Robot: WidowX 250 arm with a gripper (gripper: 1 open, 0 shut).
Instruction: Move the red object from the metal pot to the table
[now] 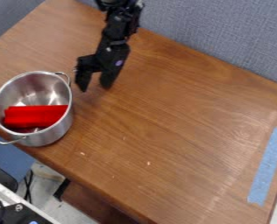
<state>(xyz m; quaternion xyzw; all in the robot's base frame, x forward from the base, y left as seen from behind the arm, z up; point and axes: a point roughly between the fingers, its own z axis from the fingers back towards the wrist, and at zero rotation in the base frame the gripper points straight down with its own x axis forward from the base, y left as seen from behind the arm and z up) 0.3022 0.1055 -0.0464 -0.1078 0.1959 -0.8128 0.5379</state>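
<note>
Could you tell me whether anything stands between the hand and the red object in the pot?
Nothing loose lies between them. The open hand hangs over bare table just right of the metal pot. The red object lies inside on the bottom, so only the pot's near wall and rim separate them; the top is uncovered.

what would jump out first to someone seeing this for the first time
The bright red object lying inside the shiny metal pot at the table's left edge grabs the eye first. Next comes the black hand, open and pointing down over the brown table, just right of the pot's rim. A strip of light blue tape lies near the right edge.
</note>
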